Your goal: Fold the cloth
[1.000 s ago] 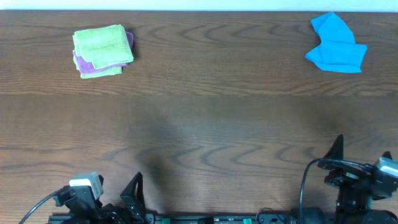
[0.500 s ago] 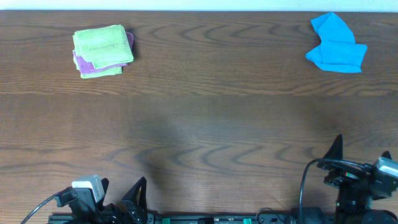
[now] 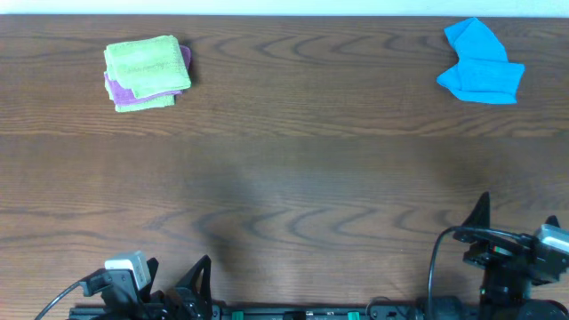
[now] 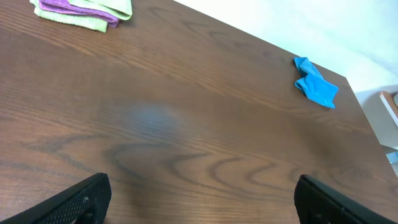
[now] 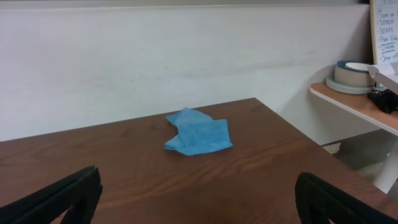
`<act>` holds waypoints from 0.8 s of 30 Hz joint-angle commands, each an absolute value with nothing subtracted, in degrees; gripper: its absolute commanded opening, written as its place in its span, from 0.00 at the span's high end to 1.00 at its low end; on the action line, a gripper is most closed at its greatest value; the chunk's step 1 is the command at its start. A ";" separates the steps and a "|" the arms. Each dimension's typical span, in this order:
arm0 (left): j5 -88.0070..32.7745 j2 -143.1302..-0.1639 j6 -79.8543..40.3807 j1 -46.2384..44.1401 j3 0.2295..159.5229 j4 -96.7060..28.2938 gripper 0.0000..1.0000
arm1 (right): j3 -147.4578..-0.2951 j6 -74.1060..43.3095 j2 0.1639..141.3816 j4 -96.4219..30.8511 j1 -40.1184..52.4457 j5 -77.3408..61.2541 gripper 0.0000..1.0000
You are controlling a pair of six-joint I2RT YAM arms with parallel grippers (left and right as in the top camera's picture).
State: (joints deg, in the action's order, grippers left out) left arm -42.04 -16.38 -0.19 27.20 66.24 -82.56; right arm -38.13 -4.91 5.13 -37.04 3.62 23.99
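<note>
The green cloth [image 3: 147, 64] is recorded folded over a purple cloth [image 3: 112, 87] at the table's [image 3: 284, 169] ten o'clock, with the left gripper [image 4: 200, 200] and right gripper [image 5: 199, 199] observed spread wide open, well apart from it, at seven and five o'clock.

Lime-green cloth [image 3: 147, 64] folded to compact square, lying flat, stacked with purple cloth [image 3: 113, 88], far-left on table [image 3: 284, 178]
</note>
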 commanded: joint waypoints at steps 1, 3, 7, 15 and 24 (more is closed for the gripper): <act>-43.03 -16.32 -0.40 26.96 66.30 -82.83 0.05 | -39.03 -3.99 4.73 -37.15 4.05 23.75 0.01; -43.03 -16.32 -0.40 26.96 66.30 -82.83 0.05 | -39.03 -3.99 4.73 -37.12 4.05 23.75 0.01; -37.50 -16.32 1.32 26.96 66.30 -82.02 0.05 | -39.03 -3.99 4.73 -37.12 4.05 23.75 0.01; -24.91 -15.99 1.39 21.52 65.39 -63.35 0.05 | -39.03 -3.99 4.73 -37.12 4.05 23.75 0.01; -14.44 -6.35 1.58 9.26 49.82 -46.52 0.05 | -39.03 -3.99 4.73 -37.12 4.05 23.75 0.01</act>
